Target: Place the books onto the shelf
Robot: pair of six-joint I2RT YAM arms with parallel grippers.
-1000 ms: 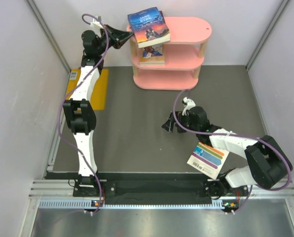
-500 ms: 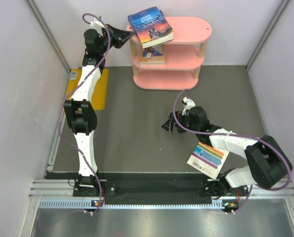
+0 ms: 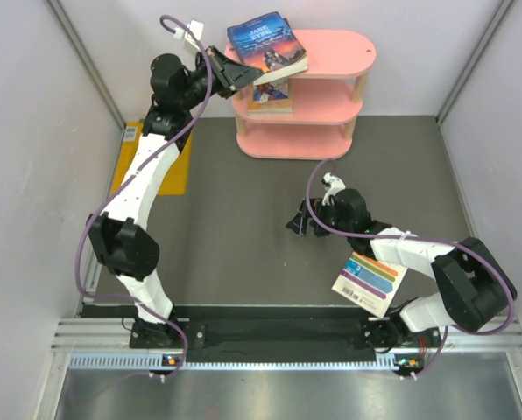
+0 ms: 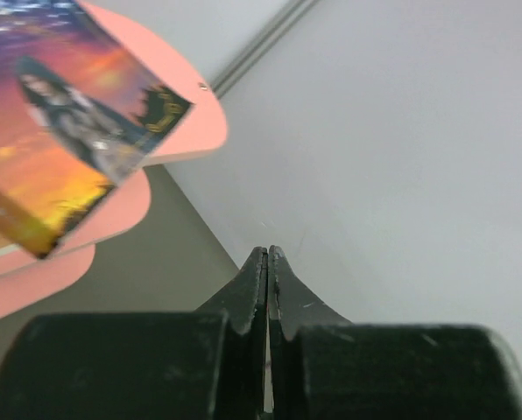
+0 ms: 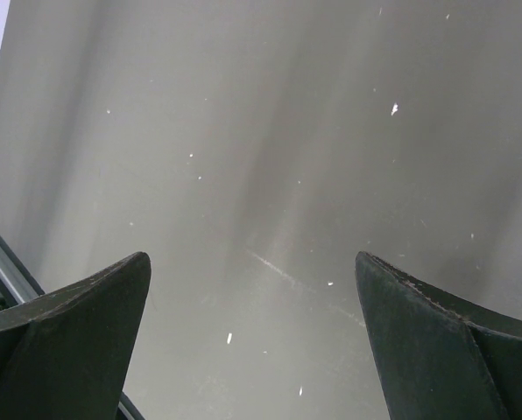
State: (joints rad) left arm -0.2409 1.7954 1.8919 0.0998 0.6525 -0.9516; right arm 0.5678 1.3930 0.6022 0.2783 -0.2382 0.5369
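The top camera sits above and behind my bases (image 3: pixel 151 331), looking down on the bench (image 3: pixel 243 219) with the shelf (image 3: pixel 331 52) at its far edge. My left wrist camera sights along my left gripper (image 4: pixel 267 262) toward the wall (image 4: pixel 401 131), close beside the shelf's top board and the blue sunset book (image 4: pixel 59 114) (both also in the top view). My right wrist camera faces the bench from near, past my right gripper (image 5: pixel 252 258).

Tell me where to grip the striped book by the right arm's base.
I'd take the striped book by its left edge, coming in from the open floor with the open right gripper. It lies flat and thin, and the right arm overhangs its far-right corner.
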